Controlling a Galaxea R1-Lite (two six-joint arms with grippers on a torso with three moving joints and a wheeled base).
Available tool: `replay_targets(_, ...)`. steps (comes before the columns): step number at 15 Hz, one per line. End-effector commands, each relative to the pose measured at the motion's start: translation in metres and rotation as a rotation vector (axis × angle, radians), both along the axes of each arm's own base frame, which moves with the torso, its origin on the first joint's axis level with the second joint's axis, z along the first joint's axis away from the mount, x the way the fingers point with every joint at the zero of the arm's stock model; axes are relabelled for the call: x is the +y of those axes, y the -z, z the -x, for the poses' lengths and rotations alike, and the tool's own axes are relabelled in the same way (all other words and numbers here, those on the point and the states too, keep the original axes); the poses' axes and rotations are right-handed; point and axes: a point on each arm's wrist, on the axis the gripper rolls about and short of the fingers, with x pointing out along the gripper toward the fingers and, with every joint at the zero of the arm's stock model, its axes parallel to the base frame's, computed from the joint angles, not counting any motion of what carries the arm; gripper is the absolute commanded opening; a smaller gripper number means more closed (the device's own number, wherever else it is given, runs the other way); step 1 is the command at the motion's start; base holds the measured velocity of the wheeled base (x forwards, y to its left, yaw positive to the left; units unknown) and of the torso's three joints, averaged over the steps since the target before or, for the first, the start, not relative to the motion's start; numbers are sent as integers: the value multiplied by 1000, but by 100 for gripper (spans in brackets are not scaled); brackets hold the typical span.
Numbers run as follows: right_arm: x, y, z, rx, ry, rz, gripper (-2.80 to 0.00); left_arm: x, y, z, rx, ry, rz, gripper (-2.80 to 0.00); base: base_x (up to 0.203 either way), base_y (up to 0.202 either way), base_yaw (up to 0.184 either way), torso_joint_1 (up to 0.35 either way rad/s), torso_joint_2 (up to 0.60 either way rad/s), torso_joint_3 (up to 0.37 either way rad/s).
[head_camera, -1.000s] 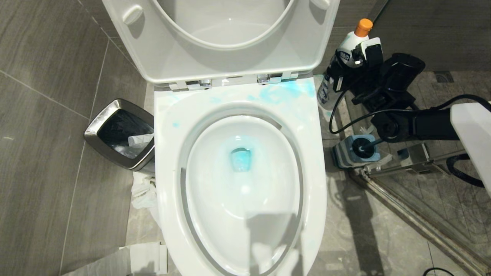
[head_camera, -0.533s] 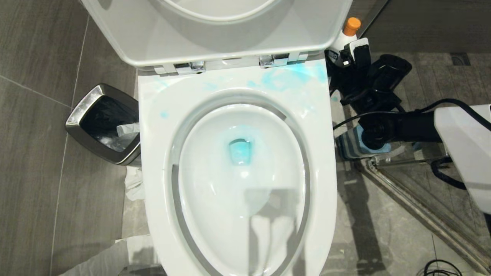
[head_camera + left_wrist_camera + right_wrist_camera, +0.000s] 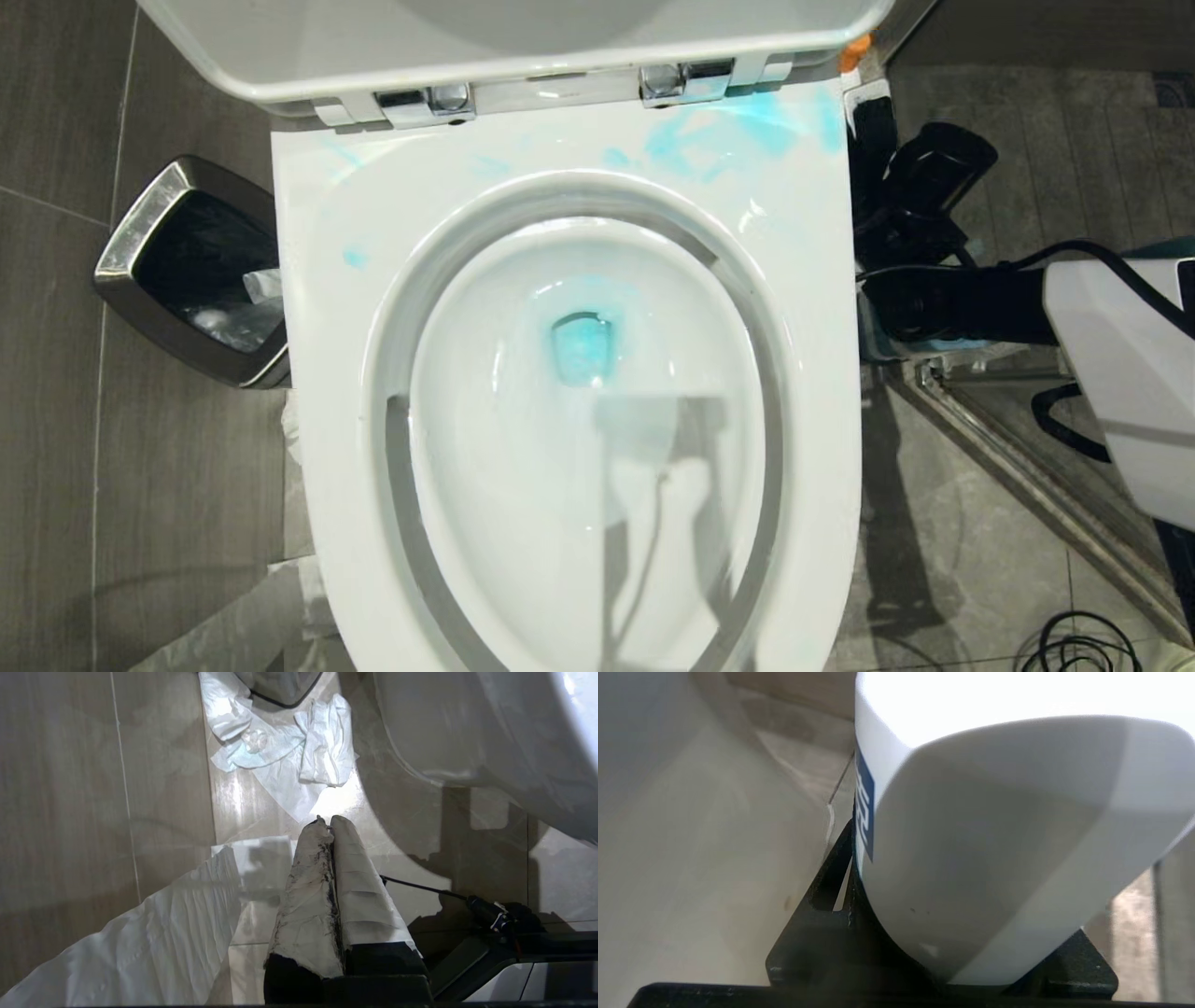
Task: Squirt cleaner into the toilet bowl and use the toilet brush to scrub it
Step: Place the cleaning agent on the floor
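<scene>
The white toilet bowl (image 3: 322, 392) fills the head view. Turquoise cleaner (image 3: 581, 350) pools in its drain, and pale blue smears (image 3: 738, 131) lie on the back rim. My right gripper (image 3: 866, 117) is beside the bowl's back right corner, shut on a white cleaner bottle (image 3: 994, 835) with a blue label. Only the bottle's orange cap (image 3: 851, 52) shows in the head view. The toilet brush is hidden behind my right arm. My left gripper (image 3: 329, 823), wrapped in white, hangs shut and empty over the floor by the toilet's base.
A chrome-rimmed waste bin (image 3: 140, 243) stands left of the bowl. The raised lid (image 3: 513, 56) overhangs the back. White paper (image 3: 280, 751) lies on the floor. A sliver of blue stand (image 3: 934, 347) and a metal door track (image 3: 1008, 467) are on the right, with a cable (image 3: 1074, 644) near the corner.
The head camera has leaned in, so the toilet looks larger and the lid has slid upward partly out of view. The right arm now covers the brush stand, and the bottle is mostly hidden.
</scene>
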Motion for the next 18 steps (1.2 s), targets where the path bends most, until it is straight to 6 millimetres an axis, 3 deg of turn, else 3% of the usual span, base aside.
replay_targets(1, -1, -6, 3, -21, 2, 6, -280, 0, 0, 0, 2, 0, 0, -280, 0, 0, 0, 0, 5, -198)
replay_targets(7, -3, -20, 11, -70, -13, 59, -280, 0, 0, 0, 1, 0, 0, -280, 0, 0, 0, 2, 0, -69)
replay_targets(13, -6, -14, 6, -88, 6, 78, -280, 0, 0, 0, 1, 0, 0, -280, 0, 0, 0, 1, -1, -35)
replay_targets(18, -20, -10, 1, -70, 108, 51, -280, 0, 0, 0, 1, 0, 1, -280, 0, 0, 0, 5, 3, -70)
